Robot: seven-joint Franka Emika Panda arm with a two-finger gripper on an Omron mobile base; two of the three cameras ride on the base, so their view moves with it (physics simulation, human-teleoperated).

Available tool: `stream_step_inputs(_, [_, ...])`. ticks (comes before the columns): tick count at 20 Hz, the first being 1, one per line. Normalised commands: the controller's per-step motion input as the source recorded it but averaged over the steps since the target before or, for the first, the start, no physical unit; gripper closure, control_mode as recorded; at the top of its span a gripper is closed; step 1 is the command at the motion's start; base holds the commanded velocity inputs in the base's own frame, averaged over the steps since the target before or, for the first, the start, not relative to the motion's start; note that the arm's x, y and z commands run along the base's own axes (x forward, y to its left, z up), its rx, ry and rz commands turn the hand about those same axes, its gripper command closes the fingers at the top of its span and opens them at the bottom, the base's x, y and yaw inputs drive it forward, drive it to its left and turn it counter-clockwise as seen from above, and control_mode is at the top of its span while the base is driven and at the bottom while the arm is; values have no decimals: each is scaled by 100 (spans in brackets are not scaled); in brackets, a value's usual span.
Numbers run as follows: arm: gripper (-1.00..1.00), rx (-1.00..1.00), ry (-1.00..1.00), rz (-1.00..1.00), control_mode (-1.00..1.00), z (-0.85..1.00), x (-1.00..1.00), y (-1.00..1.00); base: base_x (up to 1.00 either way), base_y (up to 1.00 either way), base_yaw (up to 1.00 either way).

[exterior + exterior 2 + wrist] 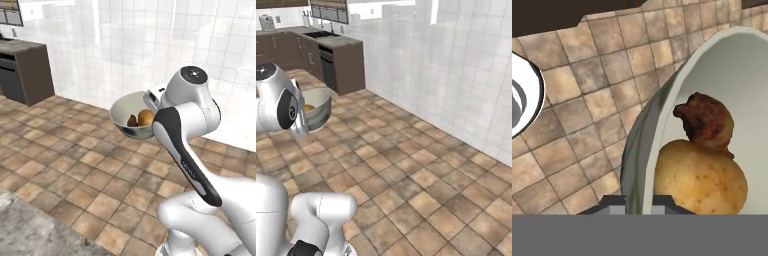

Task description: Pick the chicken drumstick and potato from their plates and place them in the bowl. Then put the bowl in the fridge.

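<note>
Above tiled floor (75, 165), claw (638, 202) pinching cream bowl (120, 112) rim, potato (699, 180) (golden), dark drumstick (706, 120) inside.

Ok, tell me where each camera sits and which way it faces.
Left base view: behind the arm's left, facing the tiled wall; white arm lower right, carrying the deep cream-white bowl.
Right base view: behind its right, facing dark cabinets; arm lower left.
Hand view: along the gripper, shut on the bowl's rim.
All three share the bowl and golden potato.

The floor (75, 170) is made of brown square tiles, and the wall (456, 65) is covered with white tiles. A dark brown cabinet (348, 67) with a grey countertop (338, 41) stands against this wall.
</note>
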Motion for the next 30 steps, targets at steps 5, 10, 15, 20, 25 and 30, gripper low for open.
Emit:
stream_step_inputs(5, [100,0,0,0,100,0,0,0,86,23,25])
stream_step_inputs(10, [100,0,0,0,100,0,0,0,94,-1,8])
stream_step_inputs(15, [100,0,0,0,100,0,0,0,94,-7,6])
stream_step_inputs(20, [100,0,0,0,100,0,0,0,93,-1,22])
stream_step_inputs(25, [100,0,0,0,100,0,0,0,82,0,41])
stream_step_inputs(30, [100,0,0,0,100,0,0,0,85,2,38])
